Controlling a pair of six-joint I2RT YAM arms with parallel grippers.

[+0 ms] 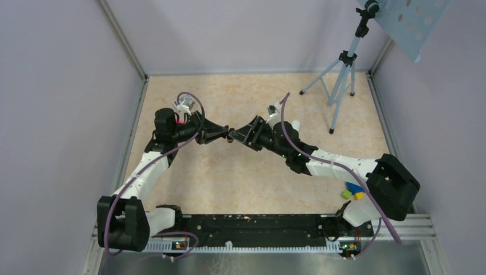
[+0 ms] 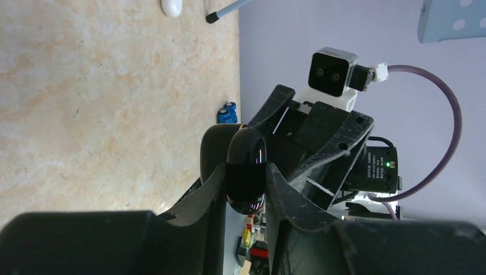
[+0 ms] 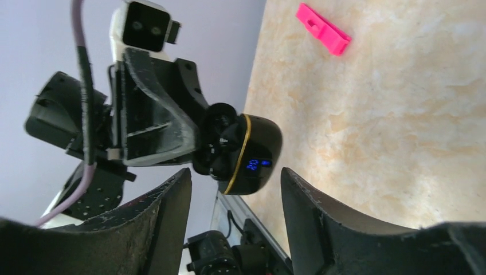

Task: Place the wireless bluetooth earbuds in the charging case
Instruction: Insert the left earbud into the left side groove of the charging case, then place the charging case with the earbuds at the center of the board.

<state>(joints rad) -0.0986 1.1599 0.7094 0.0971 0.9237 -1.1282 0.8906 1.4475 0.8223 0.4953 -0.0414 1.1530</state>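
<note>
The two arms meet tip to tip a little to the 9 o'clock side of the table's (image 1: 240, 183) middle. The left gripper (image 2: 245, 172) is clenched on the charging case (image 3: 252, 154) and holds it up off the table. From the left wrist, only the case's glossy black back shows between the fingers; its lower end is in view too.

The right gripper (image 3: 235, 175) is released. Its jaws stand wide at 5 and 7 o'clock of the case, with a clear gap on each side. From this wrist the case looks hinged open. The half toward 3 o'clock has a gold rim and a small blue lit spot. The half toward 9 o'clock is dark and partly covered by the left gripper's fingers. The hollows inside are too dark to read, so it cannot be told whether earbuds sit in them.

A pink clip (image 3: 322, 28) lies on the table at 1 o'clock in the right wrist view; from above it is mostly hidden behind the left arm. A white pill-shaped object (image 2: 171, 7) is cut off by the top edge of the left wrist view. A tripod (image 1: 341, 86) stands in the 2 o'clock corner, its head cut off, and coloured blocks (image 1: 352, 192) peek out beside the right arm's base at 4 o'clock.
</note>
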